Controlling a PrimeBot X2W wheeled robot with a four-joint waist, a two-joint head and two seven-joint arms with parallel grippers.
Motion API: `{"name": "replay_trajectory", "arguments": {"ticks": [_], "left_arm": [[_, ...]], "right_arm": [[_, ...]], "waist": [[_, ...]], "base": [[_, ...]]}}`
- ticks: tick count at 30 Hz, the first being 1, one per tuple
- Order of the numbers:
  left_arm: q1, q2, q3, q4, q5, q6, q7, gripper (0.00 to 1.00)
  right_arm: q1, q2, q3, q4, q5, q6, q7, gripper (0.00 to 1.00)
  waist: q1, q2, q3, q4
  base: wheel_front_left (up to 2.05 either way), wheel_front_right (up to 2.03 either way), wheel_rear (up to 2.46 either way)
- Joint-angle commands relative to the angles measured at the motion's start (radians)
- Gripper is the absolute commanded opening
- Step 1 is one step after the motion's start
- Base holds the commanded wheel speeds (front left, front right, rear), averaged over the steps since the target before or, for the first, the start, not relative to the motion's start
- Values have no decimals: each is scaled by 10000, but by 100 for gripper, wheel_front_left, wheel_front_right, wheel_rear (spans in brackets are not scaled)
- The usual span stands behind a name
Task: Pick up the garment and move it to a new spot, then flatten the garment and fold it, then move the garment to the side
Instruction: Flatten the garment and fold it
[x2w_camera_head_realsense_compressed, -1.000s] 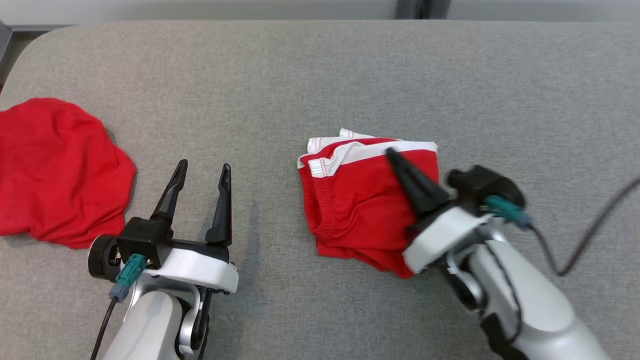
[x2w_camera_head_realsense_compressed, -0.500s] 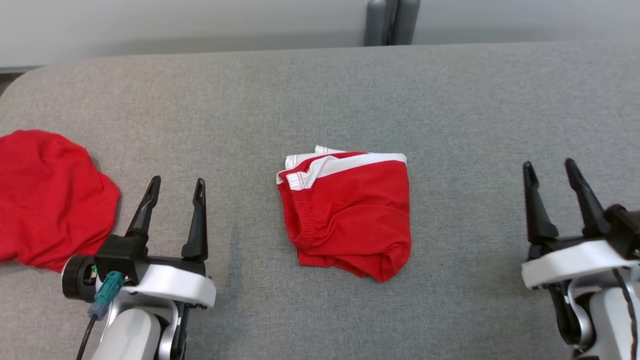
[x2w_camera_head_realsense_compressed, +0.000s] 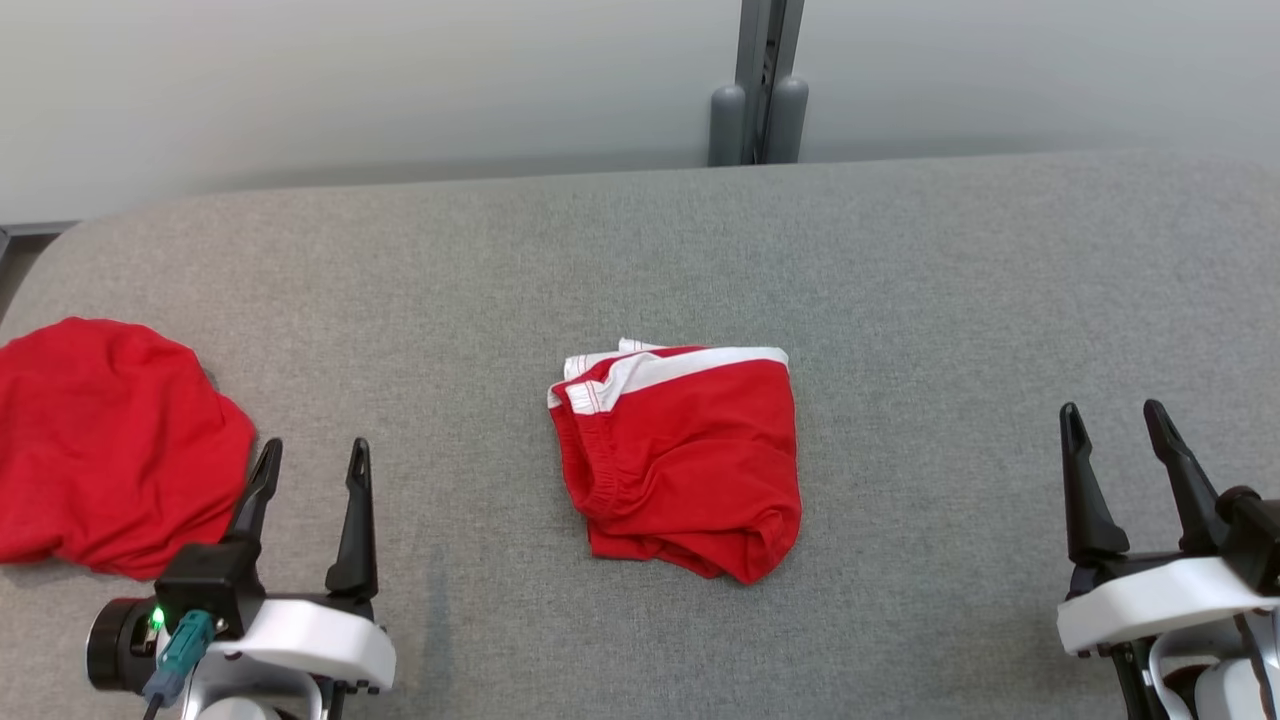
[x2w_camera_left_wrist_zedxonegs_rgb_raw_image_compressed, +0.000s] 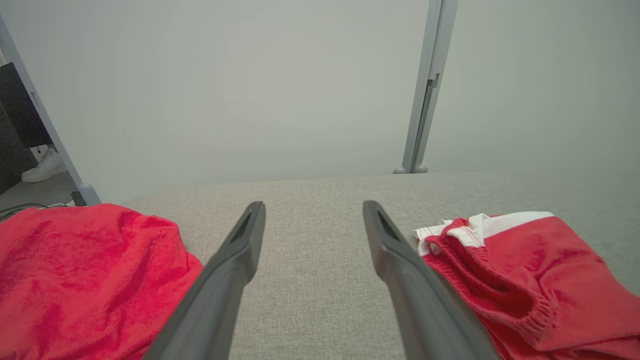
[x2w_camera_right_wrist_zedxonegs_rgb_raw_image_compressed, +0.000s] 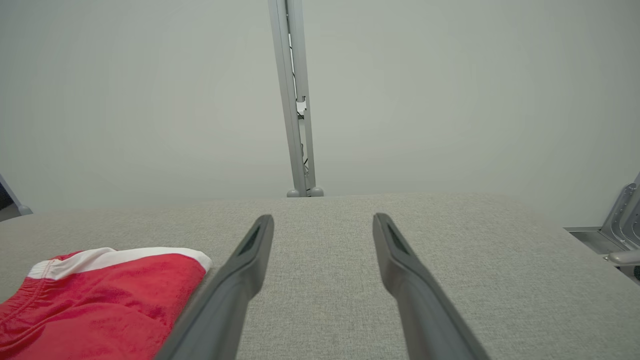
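Observation:
The garment (x2w_camera_head_realsense_compressed: 685, 460), red shorts with a white band, lies folded in a compact bundle at the middle of the grey padded table (x2w_camera_head_realsense_compressed: 640, 250). It also shows at the right of the left wrist view as the garment (x2w_camera_left_wrist_zedxonegs_rgb_raw_image_compressed: 525, 275) and at the lower left of the right wrist view as the garment (x2w_camera_right_wrist_zedxonegs_rgb_raw_image_compressed: 95, 305). My left gripper (x2w_camera_head_realsense_compressed: 314, 450) rests open at the lower left, well left of the shorts, with nothing between its fingers; the same open gap shows in its own view (x2w_camera_left_wrist_zedxonegs_rgb_raw_image_compressed: 313, 206). My right gripper (x2w_camera_head_realsense_compressed: 1113, 410) stands open and empty at the lower right, far to the garment's right, seen also as the right gripper (x2w_camera_right_wrist_zedxonegs_rgb_raw_image_compressed: 322, 218).
A second red cloth (x2w_camera_head_realsense_compressed: 105, 445) lies crumpled at the table's left edge, close to my left gripper. A grey post (x2w_camera_head_realsense_compressed: 760, 90) rises behind the table's far edge against a pale wall. A white shoe (x2w_camera_left_wrist_zedxonegs_rgb_raw_image_compressed: 45, 167) sits on the floor at far left.
My right gripper let go of the garment, opened and drew back to the lower right. The head camera tilted up, showing more wall. The garment stays folded in place.

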Motion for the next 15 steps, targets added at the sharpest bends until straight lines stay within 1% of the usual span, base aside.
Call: {"name": "replay_trajectory", "arguments": {"ticks": [1, 5, 9, 15], "left_arm": [[132, 70, 71, -72, -42, 87, 1, 100], [564, 218, 180, -201, -200, 60, 47, 100], [833, 229, 111, -284, -236, 126, 146, 100], [1141, 307, 54, -336, -327, 100, 261, 100]], "right_arm": [[147, -22, -22, -99, -59, 5, 52, 100], [479, 5, 37, -329, -125, 5, 202, 100], [782, 15, 28, -511, -175, 5, 349, 100], [1177, 19, 1, -747, -226, 5, 567, 100]], "waist": [[0, 0, -166, 29], [0, 0, -462, 73], [0, 0, -745, 101], [0, 0, -1094, 127]], "base": [[0, 0, 0], [0, 0, 0], [0, 0, 0], [0, 0, 0]]}}
